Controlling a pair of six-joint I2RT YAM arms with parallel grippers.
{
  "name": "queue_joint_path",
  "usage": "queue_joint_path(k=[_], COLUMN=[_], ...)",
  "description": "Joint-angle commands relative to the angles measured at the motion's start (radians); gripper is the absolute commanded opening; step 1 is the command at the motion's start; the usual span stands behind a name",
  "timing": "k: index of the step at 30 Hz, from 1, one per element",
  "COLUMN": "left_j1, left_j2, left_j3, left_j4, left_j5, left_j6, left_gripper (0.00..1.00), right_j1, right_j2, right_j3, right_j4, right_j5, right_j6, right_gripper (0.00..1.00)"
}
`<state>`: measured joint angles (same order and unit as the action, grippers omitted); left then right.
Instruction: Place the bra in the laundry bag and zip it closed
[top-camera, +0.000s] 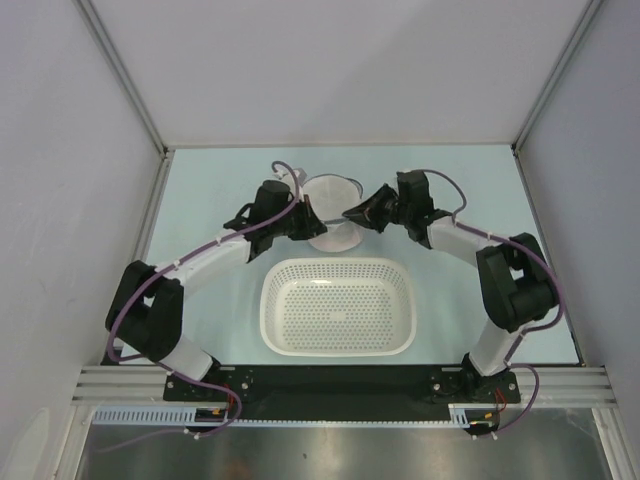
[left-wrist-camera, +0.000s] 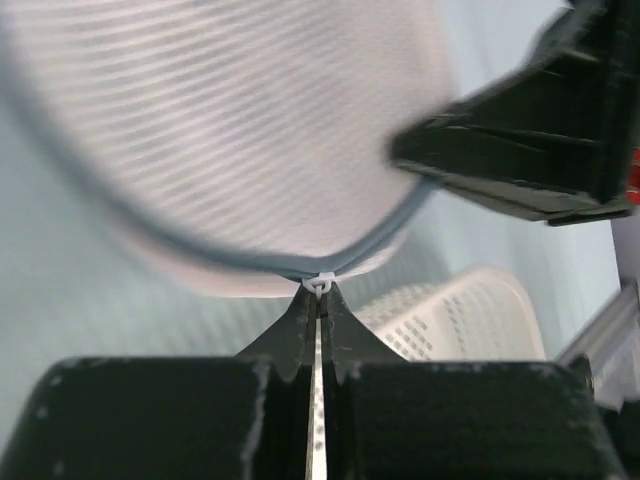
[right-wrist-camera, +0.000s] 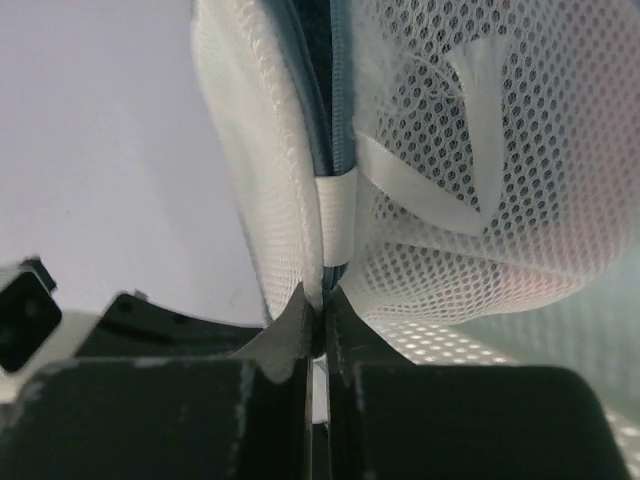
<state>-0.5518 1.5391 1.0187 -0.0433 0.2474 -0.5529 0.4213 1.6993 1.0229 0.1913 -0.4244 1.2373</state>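
While my right gripper (right-wrist-camera: 320, 305) pinches the laundry bag (top-camera: 333, 205) by its rim as anchor, my left gripper (left-wrist-camera: 318, 300) clamps the zip pull (left-wrist-camera: 319, 283).

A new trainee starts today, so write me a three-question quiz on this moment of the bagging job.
1. True or false: the laundry bag lies inside the white basket.
2. What does the left end effector pinch? A) the zip pull B) the basket's rim C) nothing
3. Fill in: the right end effector is ___ on the laundry bag's rim.
Key: 1 false; 2 A; 3 shut.
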Motion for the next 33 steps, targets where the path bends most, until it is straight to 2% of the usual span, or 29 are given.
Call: queue_joint_path(k=[1,4,6,9,11,12,13,14,17,18,20,22,23,24,27,31,33], left_j1=[0.151,0.179,0.181,0.152,0.112,0.099,0.075,0.064,0.043,0.039,0.039,0.036,0.036,0.033,0.023,0.001,-0.011], left_j2=[-0.013,0.006,0.013,0.016,0.01,0.007,0.001,-0.002,0.006,0.01,0.024,0.035,0.036,0.038,0.033,0.03,0.03], left_j3=[-0.012,0.035,0.046,0.046,0.041,0.037,0.023,0.014,-0.002,-0.005,-0.014,-0.019,-0.02,-0.023,-0.034,-0.037,-0.039], left_j4=[-0.05,-0.082,-0.032,0.026,0.04,0.078,0.117,0.135,0.18,0.183,0.204,0.218,0.223,0.224,0.237,0.235,0.227], left_j5=[-0.06,-0.063,0.007,0.107,0.142,0.154,0.174,0.174,0.162,0.159,0.161,0.171,0.176,0.178,0.174,0.165,0.158], left_j6=[-0.065,-0.022,-0.007,-0.01,-0.019,-0.028,-0.054,-0.071,-0.117,-0.127,-0.148,-0.156,-0.157,-0.157,-0.157,-0.147,-0.139], left_gripper=[0.0,0.0,0.0,0.0,0.0,0.0,0.0,0.0,0.0,0.0,0.0,0.0,0.0,0.0,0.0,0.0,0.0], right_j1=[-0.098,-0.105,-0.108,-0.108,-0.102,-0.099,-0.098,-0.096,-0.096,-0.092,-0.088,-0.081,-0.075,-0.066,-0.032,0.036,0.056], right_j2=[0.131,0.232,0.275,0.356,0.399,0.405,0.41,0.407,0.354,0.321,0.22,0.156,0.12,0.061,-0.048,-0.124,-0.139], right_j3=[0.198,0.37,0.434,0.554,0.638,0.654,0.676,0.68,0.683,0.666,0.584,0.527,0.47,0.442,0.302,0.192,0.146], right_j4=[-0.15,-0.321,-0.36,-0.401,-0.441,-0.444,-0.457,-0.455,-0.528,-0.556,-0.582,-0.619,-0.63,-0.638,-0.558,-0.442,-0.374], right_j5=[-0.258,-0.339,-0.37,-0.355,-0.295,-0.268,-0.208,-0.18,-0.05,0.048,0.108,0.189,0.216,0.252,0.231,0.23,0.265], right_j6=[-0.337,-0.471,-0.547,-0.561,-0.54,-0.527,-0.506,-0.486,-0.458,-0.464,-0.47,-0.486,-0.496,-0.501,-0.463,-0.313,-0.263], right_gripper=[0.0,0.0,0.0,0.0,0.08,0.21,0.28,0.42,0.62,0.76,0.93,0.94,1.0,1.0,1.0,0.95,0.88])
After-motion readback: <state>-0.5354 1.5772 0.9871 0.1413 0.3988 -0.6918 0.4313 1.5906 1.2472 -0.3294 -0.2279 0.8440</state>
